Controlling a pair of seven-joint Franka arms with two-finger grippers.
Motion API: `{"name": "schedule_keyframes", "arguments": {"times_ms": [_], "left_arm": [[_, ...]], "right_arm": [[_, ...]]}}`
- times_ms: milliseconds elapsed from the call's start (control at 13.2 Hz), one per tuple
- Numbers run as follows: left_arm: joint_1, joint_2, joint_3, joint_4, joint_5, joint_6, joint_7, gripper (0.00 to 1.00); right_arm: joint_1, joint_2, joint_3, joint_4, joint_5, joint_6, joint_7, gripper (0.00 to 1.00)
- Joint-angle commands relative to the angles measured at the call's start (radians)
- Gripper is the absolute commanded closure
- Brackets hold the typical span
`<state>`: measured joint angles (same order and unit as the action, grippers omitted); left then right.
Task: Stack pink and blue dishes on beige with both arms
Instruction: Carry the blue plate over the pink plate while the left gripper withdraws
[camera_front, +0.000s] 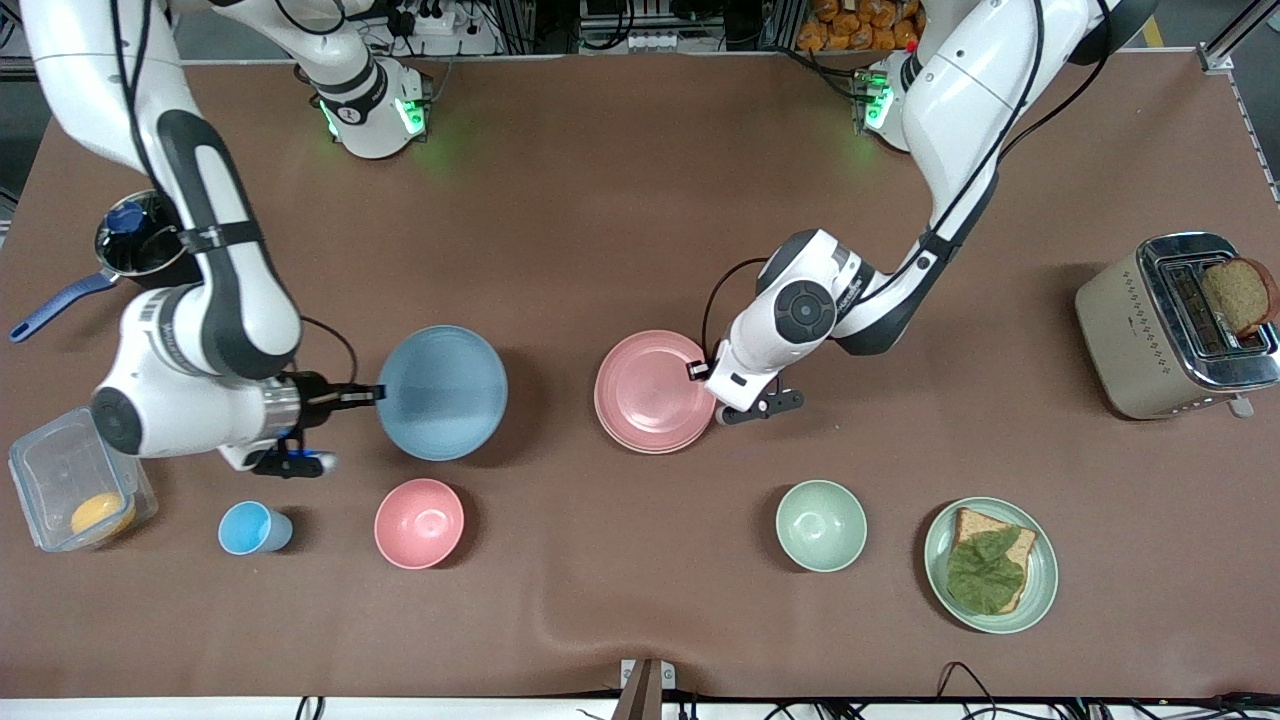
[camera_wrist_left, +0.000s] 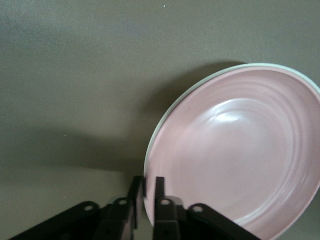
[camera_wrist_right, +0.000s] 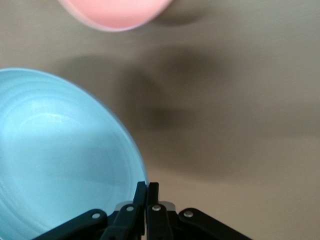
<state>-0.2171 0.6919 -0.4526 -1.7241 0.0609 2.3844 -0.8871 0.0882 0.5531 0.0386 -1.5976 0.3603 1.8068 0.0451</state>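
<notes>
Pink plate (camera_front: 650, 388) rests on the beige plate (camera_front: 640, 441), mid-tabletop. The left pincer (camera_wrist_left: 145, 192) sits at its rim toward the left arm's end, fingers slightly parted astride the rim. The blue plate (camera_front: 442, 392) hangs above the tabletop, its rim clamped in the closed right pincer (camera_wrist_right: 146, 192), near the pink bowl (camera_front: 419, 522).

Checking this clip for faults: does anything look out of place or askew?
Nothing spilled or broken. The blue plate is off the table, held by its rim in the right gripper; the pink plate lies on the beige plate.
</notes>
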Motion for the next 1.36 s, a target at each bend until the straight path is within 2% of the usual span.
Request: {"name": "schedule_keyframes", "arguments": {"times_ms": [0,152,303,606,758,985,1212,1288], "left_arm": [[-0.013,-0.008,0.009,0.032,0.028,-0.011,-0.056,0.00],[0.011,-0.076,0.020,0.032,0.030,-0.033,-0.055,0.00],[0.077,-0.213,0.038,0.034,0.060,-0.152,-0.032,0.00],[0.214,-0.463,0.034,0.034,0.088,-0.230,0.143,0.00],[0.267,-0.550,0.034,0.034,0.079,-0.315,0.276,0.00],[0.367,-0.623,0.034,0.034,0.050,-0.410,0.439,0.00],[0.355,-0.658,0.092,0.043,0.031,-0.508,0.490,0.00],[0.338,-0.658,0.106,0.091,0.031,-0.589,0.505,0.00]], "right_arm": [[0.138,-0.019,-0.011,-0.010,0.035,0.044,0.204,1.00],[0.218,-0.039,-0.011,-0.030,0.035,0.049,0.318,1.00],[0.257,-0.051,-0.009,-0.076,0.042,0.097,0.363,1.00],[0.356,-0.038,-0.009,-0.087,0.060,0.210,0.511,1.00],[0.387,-0.028,-0.009,-0.087,0.100,0.249,0.535,1.00],[0.427,-0.007,-0.011,-0.087,0.111,0.304,0.570,1.00],[0.465,0.034,-0.011,-0.084,0.111,0.380,0.608,1.00],[0.472,0.041,-0.011,-0.084,0.111,0.396,0.613,1.00]]}}
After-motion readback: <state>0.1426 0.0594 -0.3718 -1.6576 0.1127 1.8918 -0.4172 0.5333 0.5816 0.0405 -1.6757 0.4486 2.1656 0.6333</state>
